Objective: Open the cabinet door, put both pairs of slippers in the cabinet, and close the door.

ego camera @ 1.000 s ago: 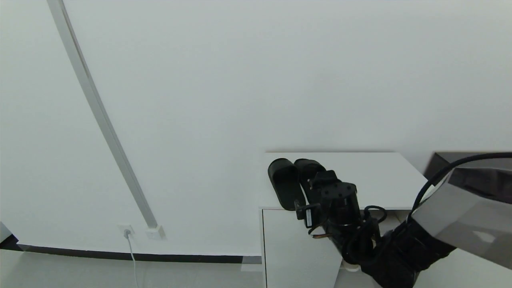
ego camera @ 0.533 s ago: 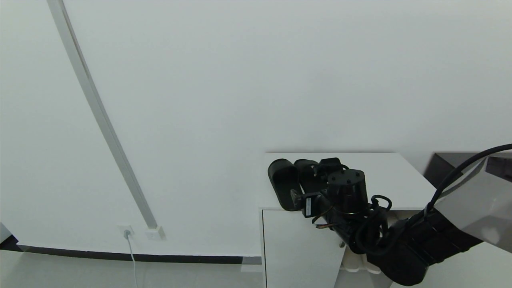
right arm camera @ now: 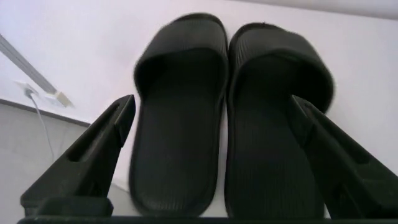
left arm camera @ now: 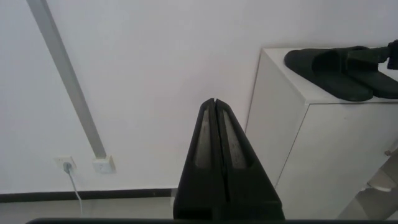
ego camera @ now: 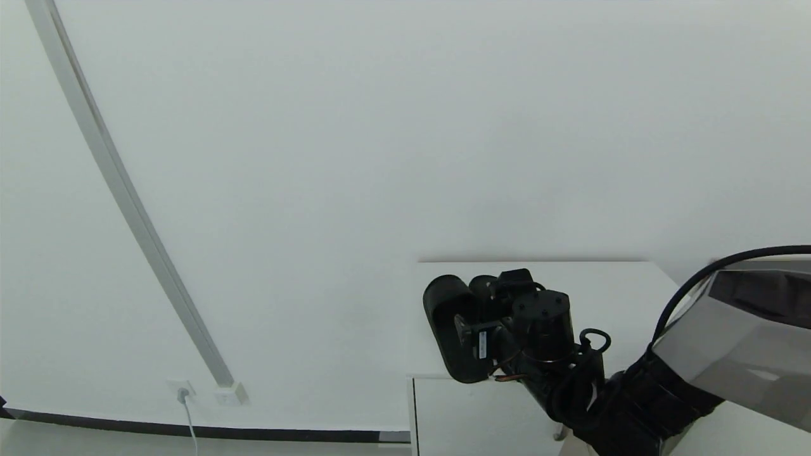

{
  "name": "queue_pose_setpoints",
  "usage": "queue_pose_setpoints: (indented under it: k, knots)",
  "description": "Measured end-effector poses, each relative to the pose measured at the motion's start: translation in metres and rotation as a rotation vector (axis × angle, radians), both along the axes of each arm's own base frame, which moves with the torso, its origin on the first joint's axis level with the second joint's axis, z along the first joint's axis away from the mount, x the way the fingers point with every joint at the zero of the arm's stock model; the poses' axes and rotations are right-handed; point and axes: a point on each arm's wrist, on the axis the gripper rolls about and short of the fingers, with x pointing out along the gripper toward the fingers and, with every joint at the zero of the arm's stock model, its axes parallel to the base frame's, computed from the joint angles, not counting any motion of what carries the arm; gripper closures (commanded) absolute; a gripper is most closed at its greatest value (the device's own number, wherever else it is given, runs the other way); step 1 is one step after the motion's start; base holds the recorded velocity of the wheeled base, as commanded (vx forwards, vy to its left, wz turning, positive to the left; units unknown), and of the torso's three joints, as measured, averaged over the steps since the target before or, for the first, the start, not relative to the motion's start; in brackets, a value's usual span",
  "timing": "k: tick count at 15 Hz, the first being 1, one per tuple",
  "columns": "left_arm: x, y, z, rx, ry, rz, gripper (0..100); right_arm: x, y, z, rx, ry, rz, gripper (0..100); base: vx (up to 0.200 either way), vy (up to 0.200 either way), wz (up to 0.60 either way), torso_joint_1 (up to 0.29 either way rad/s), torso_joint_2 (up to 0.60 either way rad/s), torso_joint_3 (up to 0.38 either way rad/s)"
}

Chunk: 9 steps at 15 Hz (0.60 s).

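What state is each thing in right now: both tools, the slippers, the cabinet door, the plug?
Left tool: shut, empty.
Right tool: open, one finger on either side of the pair of slippers.
Slippers: sole down, side by side on top of the cabinet, not gripped.
Door: the visible part looks flush with the front; the rest is hidden.
Plug: in its socket.

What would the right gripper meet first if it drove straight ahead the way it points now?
Most likely the pair of black slippers on the cabinet top. The right gripper is open, its fingers flanking both slippers, heel ends nearest. Depth is hard to judge, but contact looks close.
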Motion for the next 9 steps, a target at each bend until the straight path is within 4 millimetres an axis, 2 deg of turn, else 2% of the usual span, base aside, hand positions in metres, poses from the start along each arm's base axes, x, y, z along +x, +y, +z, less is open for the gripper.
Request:
queue_pose_setpoints:
  k: [3, 9]
  knots:
    - [0.000, 0.000, 0.000, 0.000, 0.000, 0.000, 100, 0.004, 0.006, -0.016, -0.014, 0.014, 0.004, 0, 0.000, 0.000, 0.00, 0.000, 0.00, 0.000]
    - [0.000, 0.000, 0.000, 0.001, 0.000, -0.001, 100, 0.029, 0.014, -0.029, -0.002, 0.002, -0.014, 0, 0.000, 0.000, 0.00, 0.000, 0.00, 0.000]
